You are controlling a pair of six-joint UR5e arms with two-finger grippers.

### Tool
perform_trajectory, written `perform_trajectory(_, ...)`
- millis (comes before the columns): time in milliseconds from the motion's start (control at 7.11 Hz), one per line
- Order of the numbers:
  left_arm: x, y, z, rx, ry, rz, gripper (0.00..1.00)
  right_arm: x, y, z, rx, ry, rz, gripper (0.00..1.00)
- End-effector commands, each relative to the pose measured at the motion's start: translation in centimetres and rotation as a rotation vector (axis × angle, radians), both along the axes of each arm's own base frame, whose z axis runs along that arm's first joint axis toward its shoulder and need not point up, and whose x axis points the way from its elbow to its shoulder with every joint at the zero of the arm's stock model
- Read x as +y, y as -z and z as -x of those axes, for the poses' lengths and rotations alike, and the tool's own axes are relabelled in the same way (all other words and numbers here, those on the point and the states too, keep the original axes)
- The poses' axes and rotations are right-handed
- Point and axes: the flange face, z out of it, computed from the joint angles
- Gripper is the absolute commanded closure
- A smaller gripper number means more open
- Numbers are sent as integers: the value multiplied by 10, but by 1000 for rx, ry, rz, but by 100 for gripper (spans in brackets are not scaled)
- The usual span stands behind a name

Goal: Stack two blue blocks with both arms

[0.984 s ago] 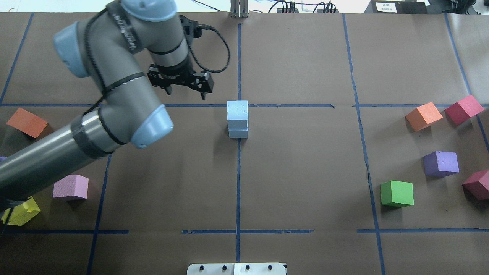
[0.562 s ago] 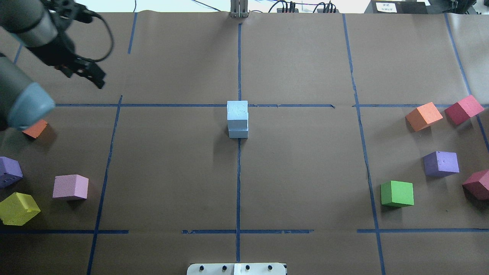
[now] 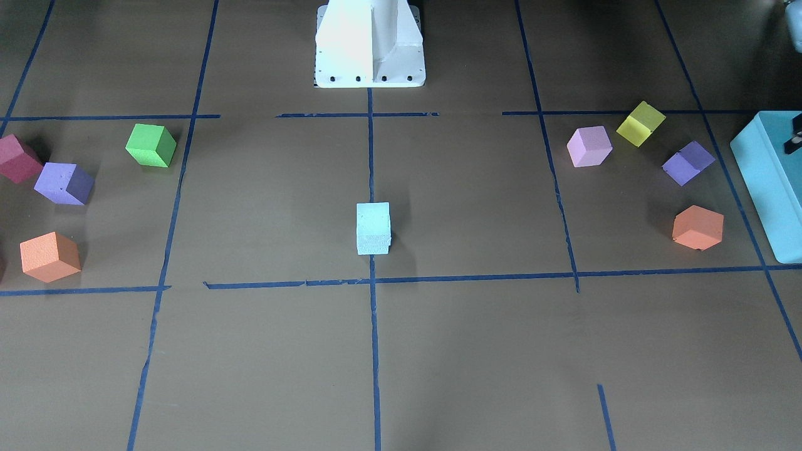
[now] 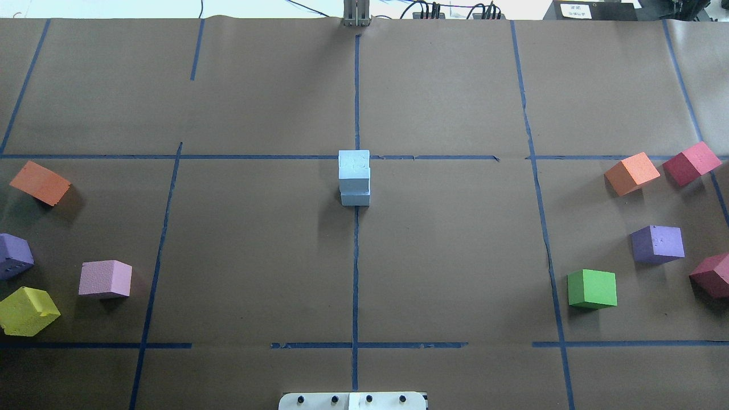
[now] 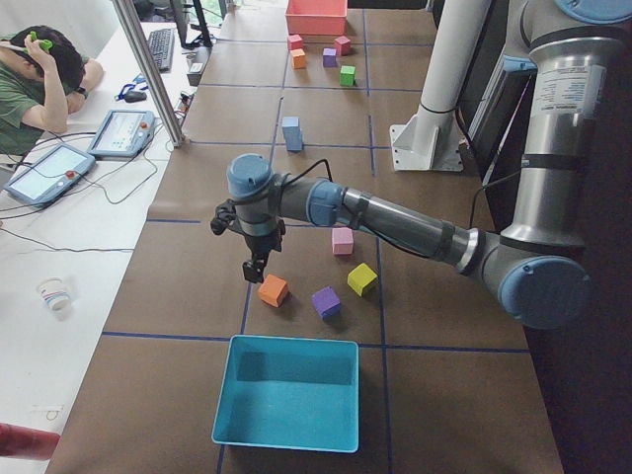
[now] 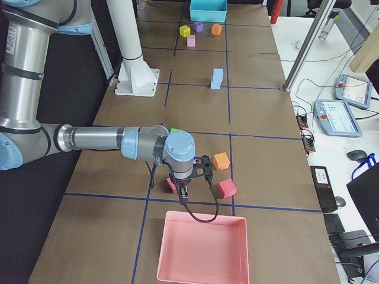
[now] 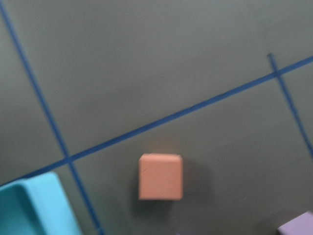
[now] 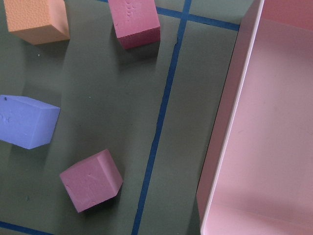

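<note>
The two pale blue blocks stand stacked at the table's middle, the upper blue block set slightly back on the lower blue block. The stack also shows in the front-facing view, the exterior left view and the exterior right view. No gripper touches it. My left gripper hangs above an orange cube, far from the stack; it is open. My right gripper hangs over crimson cubes near a pink tray; I cannot tell its state. Neither wrist view shows fingers.
On the left stand an orange cube, purple cube, pink cube, yellow cube and a teal box. On the right stand orange, crimson, purple and green cubes.
My left arm has swung from beside the stack to the left and out of the overhead view. The blue stack has not moved.
</note>
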Motion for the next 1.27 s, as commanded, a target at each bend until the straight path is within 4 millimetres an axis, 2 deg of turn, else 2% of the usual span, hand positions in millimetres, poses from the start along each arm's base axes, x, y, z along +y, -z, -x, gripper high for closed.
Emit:
perform_trajectory(0,41,-70,19,-9,22,135,0,-1,0,3,-6,6,0,0)
perform_trajectory(281,44,-101,20,-17,34,210,0,-2,0,4,-6,10,0,0)
perform_trajectory(1125,42,-97,19,-19,28,195,0,-5,0,18,-4,48,-4,0)
